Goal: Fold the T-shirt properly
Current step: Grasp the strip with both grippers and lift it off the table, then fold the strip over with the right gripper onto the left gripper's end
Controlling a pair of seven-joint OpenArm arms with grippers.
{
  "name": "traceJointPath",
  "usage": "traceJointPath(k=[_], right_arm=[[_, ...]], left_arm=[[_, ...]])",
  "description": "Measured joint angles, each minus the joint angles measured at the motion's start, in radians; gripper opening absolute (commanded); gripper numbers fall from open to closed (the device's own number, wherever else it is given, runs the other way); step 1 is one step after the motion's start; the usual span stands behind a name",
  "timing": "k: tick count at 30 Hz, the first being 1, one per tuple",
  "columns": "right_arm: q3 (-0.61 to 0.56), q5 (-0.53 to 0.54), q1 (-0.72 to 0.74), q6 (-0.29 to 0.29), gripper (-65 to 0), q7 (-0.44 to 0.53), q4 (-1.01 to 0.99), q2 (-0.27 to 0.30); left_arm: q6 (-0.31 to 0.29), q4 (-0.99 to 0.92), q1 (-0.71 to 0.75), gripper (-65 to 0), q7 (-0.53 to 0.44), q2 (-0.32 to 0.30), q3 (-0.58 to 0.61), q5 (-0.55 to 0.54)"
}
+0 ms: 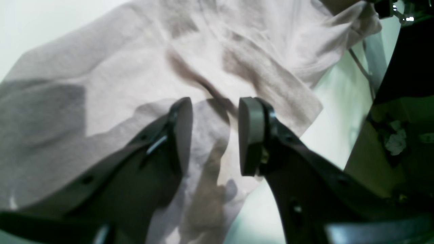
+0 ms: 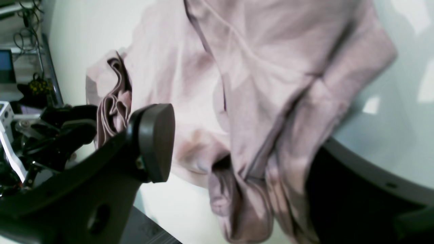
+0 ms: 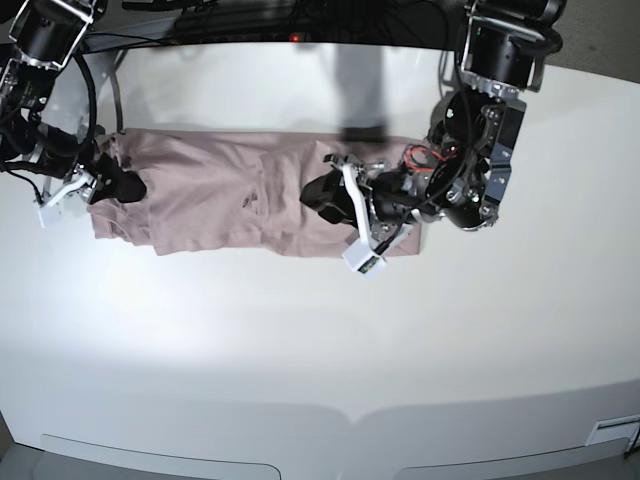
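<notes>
Shirt (image 3: pixel 230 195): you see it as a long rumpled band at the table's (image 3: pixel 320 330) far side | left gripper (image 1: pixel 215 135): jaws spread above cloth, empty | right gripper (image 2: pixel 234 142): jaws wide around a bunched edge, grip unclear | progress: partly folded, cross folds likely left.

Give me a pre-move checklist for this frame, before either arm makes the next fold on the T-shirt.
1. T-shirt wholly on the table: ok.
2. Cloth flat enough to fold: not ok, wrinkled, bunched at the end by the right gripper.
3. Left gripper free of cloth: ok, jaws apart above the fabric with nothing between them.
4. Right gripper has cloth between its fingers: cannot tell, jaws stand wide, fabric drapes close.
5. Arms clear of each other: ok, at opposite ends.
</notes>
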Motion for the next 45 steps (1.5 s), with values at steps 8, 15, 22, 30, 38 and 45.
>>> traceJointPath(k=[8, 15, 22, 30, 38, 45], right_arm=[[0.0, 0.0, 0.0, 0.0, -49.1, 0.011, 0.0, 0.03], [0.0, 0.0, 0.028, 0.0, -65.0, 0.008, 0.0, 0.031], [0.001, 0.15, 0.109, 0.0, -65.0, -0.126, -0.001, 0.031], [-0.035, 0.401, 0.166, 0.0, -65.0, -0.121, 0.0, 0.025], [-0.208, 0.395, 0.169, 0.0, -65.0, -0.121, 0.0, 0.005], [-0.325, 0.393, 0.177, 0.0, -65.0, -0.121, 0.013, -0.009]], left_arm=[[0.0, 0.0, 0.0, -43.5, 0.0, 0.0, 0.0, 0.0], [0.0, 0.0, 0.0, -43.5, -0.085, 0.0, 0.0, 0.122], [0.0, 0.0, 0.014, -43.6, -0.175, -0.003, 0.0, 0.309], [0.039, -0.08, 0.02, -50.2, -0.415, -0.021, 0.174, 0.507], [0.187, -0.106, -0.06, -50.0, -0.387, -0.008, 0.359, 0.528], [0.19, -0.114, -0.134, -50.0, -0.336, -0.019, 0.359, 0.544]])
